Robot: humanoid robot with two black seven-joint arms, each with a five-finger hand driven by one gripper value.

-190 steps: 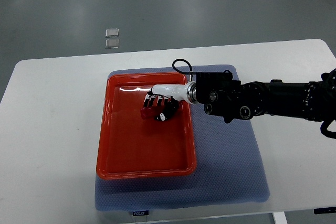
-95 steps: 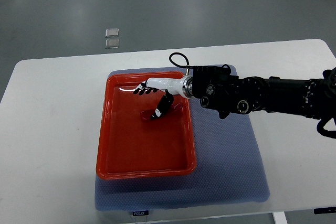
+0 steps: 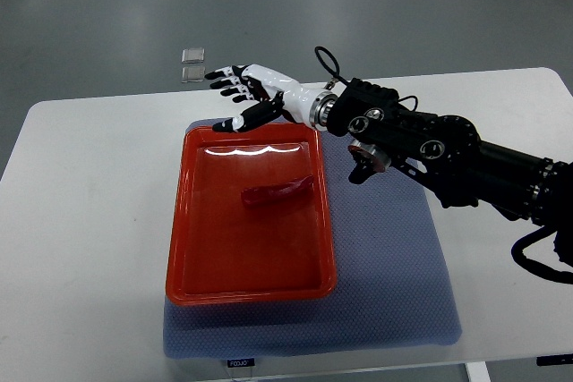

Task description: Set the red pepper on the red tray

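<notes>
Red pepper is smaller than the red tray, so it comes after it in the order of size. Largest is the white table, which fills most of the view, with grey floor beyond its far edge. On the table lies a blue-grey mat, and on the mat's left part sits the red tray, a shallow rectangle with a raised rim whose left rim reaches about to the mat's left edge. The right arm, black and jointed, comes in from the picture's right edge and reaches across the mat toward the far left, with a black cable looping up near its wrist. At its end the right hand is white with black fingertips; it hangs over the table just beyond the tray's far rim, fingers spread wide and pointing left, holding nothing, the thumb angled down toward the tray's far edge. Two small clear square pieces lie on the floor past the table's far edge, near the hand's fingertips in the view. A small label shows at the mat's near edge. The red pepper lies on its side inside the tray, on the floor of its far half and a little right of the middle, with its right end at the rim and clear of the hand.
</notes>
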